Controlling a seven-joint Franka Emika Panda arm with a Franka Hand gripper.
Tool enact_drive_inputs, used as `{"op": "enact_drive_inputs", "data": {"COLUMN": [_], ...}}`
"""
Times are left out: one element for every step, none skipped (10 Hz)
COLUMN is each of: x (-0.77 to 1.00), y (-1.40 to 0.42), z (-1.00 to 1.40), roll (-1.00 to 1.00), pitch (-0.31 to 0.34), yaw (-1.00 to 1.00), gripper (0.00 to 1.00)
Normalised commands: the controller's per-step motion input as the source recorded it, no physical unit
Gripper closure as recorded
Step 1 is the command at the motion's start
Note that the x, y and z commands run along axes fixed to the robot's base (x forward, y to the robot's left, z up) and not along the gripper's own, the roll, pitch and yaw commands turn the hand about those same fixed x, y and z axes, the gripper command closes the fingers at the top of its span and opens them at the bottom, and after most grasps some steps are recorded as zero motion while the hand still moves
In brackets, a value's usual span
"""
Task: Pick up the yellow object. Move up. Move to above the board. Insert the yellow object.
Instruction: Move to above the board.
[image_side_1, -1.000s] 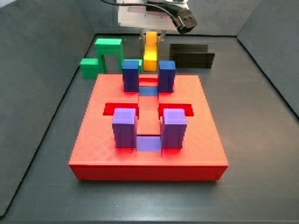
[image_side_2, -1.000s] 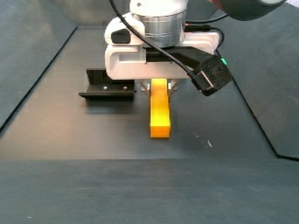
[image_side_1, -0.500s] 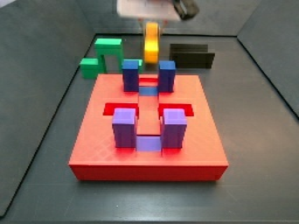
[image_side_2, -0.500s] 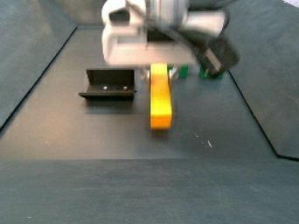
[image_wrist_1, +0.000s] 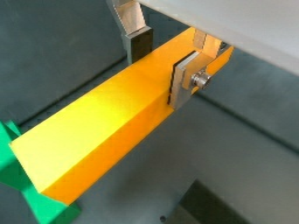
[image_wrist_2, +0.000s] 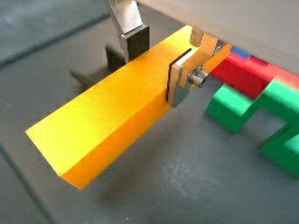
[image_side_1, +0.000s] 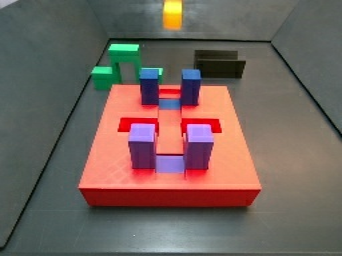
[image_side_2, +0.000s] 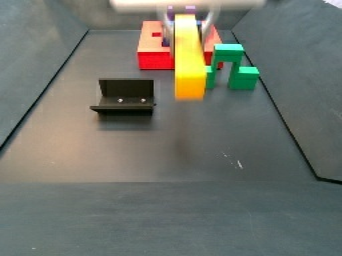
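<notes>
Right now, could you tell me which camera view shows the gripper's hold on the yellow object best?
Both wrist views: the gripper has its fingers pressed against the sides of the yellow object. In one side view only the bar's tip shows; in another the bar hangs lifted, the gripper cut off.

Yellow object (image_side_2: 191, 55) plain yellow-orange, upper centre of frame, clamped by gripper (image_wrist_1: 163, 54) with silver fingers (image_wrist_1: 184, 77), dark pads. Board (image_side_1: 114, 150) red, upper right in a wrist view, with blue and purple posts (image_side_1: 140, 146). Green block (image_side_1: 118, 60) upper left. Fixture (image_side_2: 124, 97) dark. Dark flat block (image_side_1: 221, 64). Table (image_side_2: 160, 190) dark grey.
</notes>
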Motion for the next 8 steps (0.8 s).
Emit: {"op": "enact_drive_inputs", "data": {"x": [0.01, -0.01, 0.01, 0.02, 0.03, -0.07, -0.08, -0.08], "y": [0.0, 0.0, 0.0, 0.01, 0.0, -1.4, -1.4, -1.4], "z": [1.4, 1.4, 1.4, 0.69, 0.31, 0.18, 0.17, 0.17], "roll": [0.02, 0.02, 0.02, 0.01, 0.01, 0.13, 0.13, 0.13], "pitch": [0.033, 0.066, 0.064, 0.073, 0.074, 0.136, 0.139, 0.038], "yaw": [0.01, 0.01, 0.01, 0.01, 0.0, 0.01, 0.01, 0.0], "gripper": [1.0, 1.0, 1.0, 1.0, 1.0, 1.0, 1.0, 1.0]}}
